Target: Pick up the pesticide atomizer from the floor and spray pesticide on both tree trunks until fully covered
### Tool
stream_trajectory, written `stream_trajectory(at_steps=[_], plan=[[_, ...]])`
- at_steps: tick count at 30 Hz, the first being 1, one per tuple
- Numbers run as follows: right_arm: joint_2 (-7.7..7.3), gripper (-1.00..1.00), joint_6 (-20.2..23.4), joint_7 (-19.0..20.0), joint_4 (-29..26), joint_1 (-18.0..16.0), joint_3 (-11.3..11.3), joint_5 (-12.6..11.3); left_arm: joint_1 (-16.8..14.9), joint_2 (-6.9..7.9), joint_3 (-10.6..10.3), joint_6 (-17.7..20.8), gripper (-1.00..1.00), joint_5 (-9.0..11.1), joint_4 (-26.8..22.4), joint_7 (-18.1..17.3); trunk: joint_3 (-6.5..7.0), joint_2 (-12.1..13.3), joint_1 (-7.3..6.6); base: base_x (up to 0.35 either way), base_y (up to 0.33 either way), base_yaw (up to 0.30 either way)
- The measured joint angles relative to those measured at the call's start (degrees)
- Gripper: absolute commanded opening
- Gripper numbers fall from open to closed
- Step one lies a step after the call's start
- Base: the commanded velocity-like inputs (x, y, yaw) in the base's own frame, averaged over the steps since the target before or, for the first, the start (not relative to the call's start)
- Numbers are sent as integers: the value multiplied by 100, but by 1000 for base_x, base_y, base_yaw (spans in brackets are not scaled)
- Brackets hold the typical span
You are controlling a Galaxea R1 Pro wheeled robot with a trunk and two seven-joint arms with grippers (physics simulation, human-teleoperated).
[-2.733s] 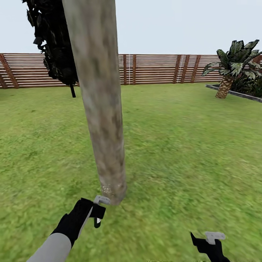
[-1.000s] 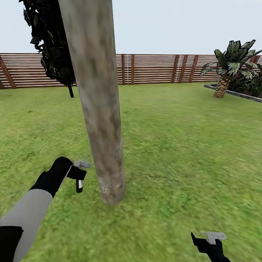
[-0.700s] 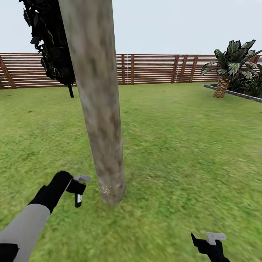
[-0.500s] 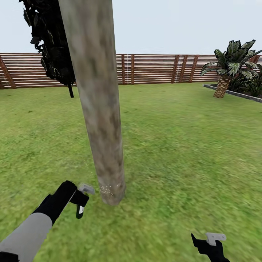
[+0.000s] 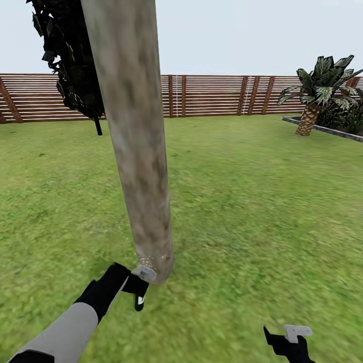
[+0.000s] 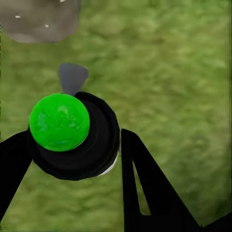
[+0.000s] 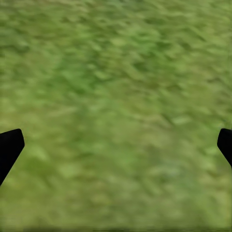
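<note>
The left arm reaches forward and low, its claw (image 5: 137, 288) closed around the atomizer (image 6: 72, 135), both fingers (image 6: 140, 193) flanking it. The right claw (image 5: 292, 339) hangs low, fingertips (image 7: 9, 147) spread wide.

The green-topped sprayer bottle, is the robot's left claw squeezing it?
Touching. In the left wrist view, the left gripper's black fingers press against both sides of the atomizer, with no grass showing between them.

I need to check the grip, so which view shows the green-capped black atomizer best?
Left wrist view: the green-capped black atomizer sits large between the left gripper fingers. Head view shows a small sliver. Right wrist view shows grass.
</note>
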Motion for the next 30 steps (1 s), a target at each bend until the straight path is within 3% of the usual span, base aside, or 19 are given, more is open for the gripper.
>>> stream_trajectory(at_steps=[3, 4, 5, 7, 10, 14, 16, 22, 27, 30], plan=[[1, 100, 0, 0, 4, 0, 1, 0, 75, 41, 160, -4, -100, 94, -7, 7, 0, 0, 0, 0, 0, 0], [1, 100, 0, 0, 4, 0, 1, 0, 92, 54, 280, -10, -100, 123, -12, 8, 0, 0, 0, -7, 0, 0], [0, 100, 0, 0, 4, 0, 1, 0, 137, 75, 585, -28, -100, 138, -46, 7, 0, 0, 0, -130, 0, 0], [0, 100, 0, 0, 4, 0, 1, 0, 153, 88, 687, -26, -100, 170, -68, 13, 0, 0, 0, -228, 0, 0], [1, 100, 0, 0, 5, 0, 1, 0, 171, 75, 723, -87, -100, 187, -97, 32, 0, 0, 0, -305, 0, 0], [0, 100, 0, 0, 4, 0, 1, 0, 179, 28, 732, -165, -100, 189, -107, 339, 0, 0, 0, -302, 0, 0], [2, 100, -1, 0, 7, 0, 1, 0, 173, -95, 696, -146, -100, 244, -152, 580, 0, 0, 0, -96, 0, 0], [1, 100, 0, 0, 5, -1, 1, 0, 148, -389, 681, -33, -100, 179, -777, 631, 0, 0, 0, -14, 0, 0], [0, 100, 0, 0, 5, 0, 1, 0, -133, -405, 718, 480, -100, 183, -856, 641, 0, 0, 0, 0, 0, 0], [0, 100, 0, 0, 6, 0, 1, 0, -234, -328, 719, 1093, -100, 155, -880, 642, 0, 0, 0, 0, 0, 0]])
